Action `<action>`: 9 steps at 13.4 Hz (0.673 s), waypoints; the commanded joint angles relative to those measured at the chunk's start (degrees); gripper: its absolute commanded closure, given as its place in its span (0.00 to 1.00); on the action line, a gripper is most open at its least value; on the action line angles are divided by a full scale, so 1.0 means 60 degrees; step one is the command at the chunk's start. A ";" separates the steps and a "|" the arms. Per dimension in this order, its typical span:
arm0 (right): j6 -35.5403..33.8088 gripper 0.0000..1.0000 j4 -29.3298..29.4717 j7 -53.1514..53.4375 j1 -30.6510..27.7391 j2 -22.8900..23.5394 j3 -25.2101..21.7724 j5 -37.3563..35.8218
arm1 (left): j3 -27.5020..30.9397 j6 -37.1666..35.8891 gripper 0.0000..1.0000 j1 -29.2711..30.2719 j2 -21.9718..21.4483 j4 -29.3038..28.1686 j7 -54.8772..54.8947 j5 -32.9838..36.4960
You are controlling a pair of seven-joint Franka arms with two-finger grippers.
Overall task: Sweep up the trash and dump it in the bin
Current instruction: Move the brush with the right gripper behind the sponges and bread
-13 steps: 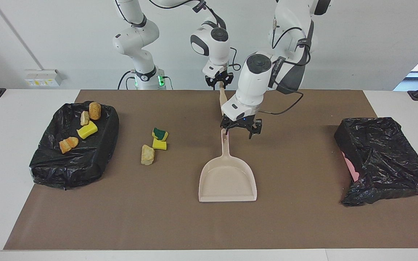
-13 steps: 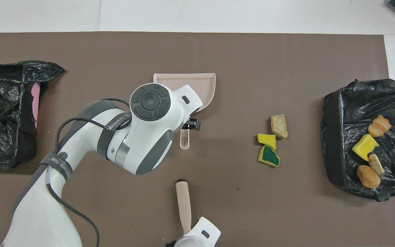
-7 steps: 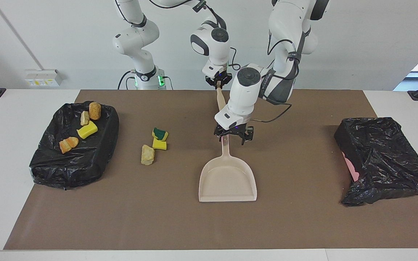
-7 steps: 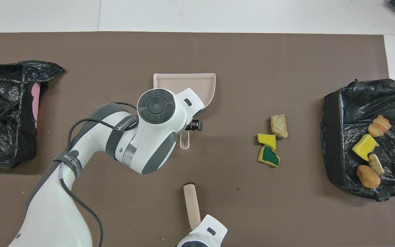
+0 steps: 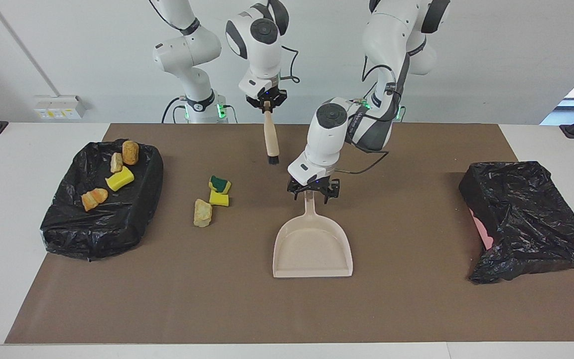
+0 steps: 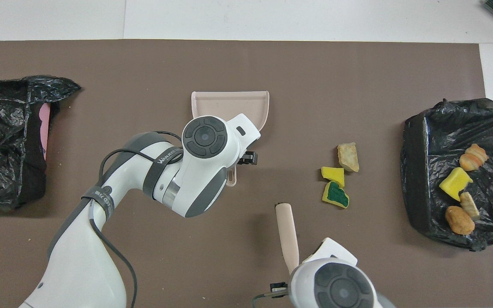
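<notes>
Three scraps of trash lie together on the brown mat: a green-topped sponge chunk (image 5: 219, 184) (image 6: 335, 194), a yellow chunk (image 5: 218, 199) (image 6: 333, 175) and a tan lump (image 5: 202, 213) (image 6: 348, 157). Several more scraps lie in the black-lined bin (image 5: 137, 219) (image 6: 417, 171) at the right arm's end. The beige dustpan (image 5: 313, 249) (image 6: 229, 105) rests flat mid-mat. My left gripper (image 5: 313, 193) is open, its fingers straddling the end of the dustpan's handle. My right gripper (image 5: 267, 101) is shut on a brush (image 5: 270, 137) (image 6: 287, 237), which hangs bristles down above the mat.
A second black bag (image 5: 526, 219) (image 6: 2, 141) with a pink patch showing lies at the left arm's end of the table. The brown mat (image 5: 416, 309) covers most of the tabletop, with white table around it.
My left gripper has shifted toward the right arm's end and come down around the dustpan handle. The right arm has lifted the brush and swung it toward the scraps' side.
</notes>
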 commanded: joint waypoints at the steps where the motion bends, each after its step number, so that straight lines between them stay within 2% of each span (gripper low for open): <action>1: -0.0217 1.00 -0.0043 -0.1292 -0.1873 -0.0375 0.0069 0.0011 | 0.0128 0.0047 0.24 -0.0109 -0.0034 -0.0124 -0.0047 0.0079; 2: -0.0086 1.00 -0.0028 -0.2124 -0.2649 -0.0317 0.0069 -0.0178 | 0.0128 0.0061 0.38 -0.0109 -0.0020 -0.0124 -0.0032 0.0079; 3: 0.0089 1.00 0.0074 -0.2944 -0.3382 -0.0143 0.0098 -0.0731 | 0.0128 0.0061 0.45 -0.0080 -0.0020 -0.0081 -0.0032 0.0079; 5: 0.0572 1.00 0.0148 -0.4264 -0.4279 0.0195 0.0099 -0.2049 | 0.0128 0.0018 0.73 -0.0006 -0.0020 0.0022 0.0055 0.0093; 8: 0.1989 1.00 0.0148 -0.4754 -0.5159 0.1451 0.0099 -0.3940 | 0.0143 -0.0041 0.87 -0.0050 -0.0034 0.0008 0.0275 0.0108; 9: 0.2488 1.00 0.0148 -0.4885 -0.5350 0.1847 0.0113 -0.4293 | 0.0143 -0.0230 0.96 -0.0036 -0.0165 0.0008 0.0391 0.0108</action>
